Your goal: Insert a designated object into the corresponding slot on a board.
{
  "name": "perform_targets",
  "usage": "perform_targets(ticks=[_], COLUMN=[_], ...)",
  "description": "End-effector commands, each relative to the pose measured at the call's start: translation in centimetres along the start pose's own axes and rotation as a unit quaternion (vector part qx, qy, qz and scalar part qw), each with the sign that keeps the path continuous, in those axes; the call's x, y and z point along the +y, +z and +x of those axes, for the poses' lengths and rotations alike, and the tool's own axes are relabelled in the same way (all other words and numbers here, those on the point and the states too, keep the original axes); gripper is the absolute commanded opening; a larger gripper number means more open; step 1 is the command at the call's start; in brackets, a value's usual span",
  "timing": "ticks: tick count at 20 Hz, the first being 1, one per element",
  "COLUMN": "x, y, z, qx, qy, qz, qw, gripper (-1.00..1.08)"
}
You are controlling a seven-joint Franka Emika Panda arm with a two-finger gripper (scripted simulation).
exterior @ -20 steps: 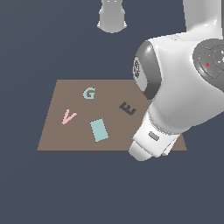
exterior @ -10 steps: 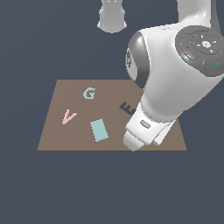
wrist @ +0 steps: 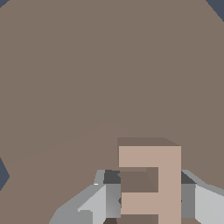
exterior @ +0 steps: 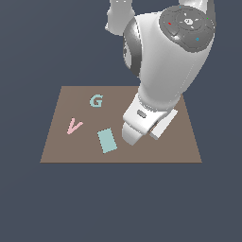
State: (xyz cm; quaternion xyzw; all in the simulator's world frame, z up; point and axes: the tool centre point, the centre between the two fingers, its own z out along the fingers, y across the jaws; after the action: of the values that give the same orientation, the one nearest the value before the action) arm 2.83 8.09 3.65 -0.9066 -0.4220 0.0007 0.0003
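In the wrist view the pinkish-beige E block, the designated object (wrist: 151,183), sits between the two grey fingers (wrist: 111,194) of my gripper (wrist: 151,197). The fingers press against its two sides, so the gripper is shut on it. Below it is the brown board (wrist: 87,65), which fills that view. In the exterior view the arm's white hand (exterior: 137,124) hangs over the board (exterior: 71,146) on its right half. It covers the block, the fingers and the slot, so the slot is hidden in both views.
A teal G (exterior: 96,100), a pink V (exterior: 74,125) and a teal rectangle (exterior: 107,140) lie on the board's left half in the exterior view. Dark floor surrounds the board. The robot's base (exterior: 120,14) stands behind the board.
The arm has swung from the board's right edge toward its middle. The dark E-shaped slot that showed earlier is now covered by the hand.
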Motion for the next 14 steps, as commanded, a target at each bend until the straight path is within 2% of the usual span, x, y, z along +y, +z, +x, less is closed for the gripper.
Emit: perform_targets(ticks=[1, 7, 14], x=[-0.4, -0.9, -1.1], y=[-0.1, -0.3, -0.3], z=[-1.1, -2.9, -3.4], qx=[0.0, 0.0, 0.0], qy=[-0.001, -0.001, -0.001], qz=[0.0, 0.0, 0.0], qw=[1.0, 1.0, 1.0], gripper=[-1.0, -1.0, -1.0])
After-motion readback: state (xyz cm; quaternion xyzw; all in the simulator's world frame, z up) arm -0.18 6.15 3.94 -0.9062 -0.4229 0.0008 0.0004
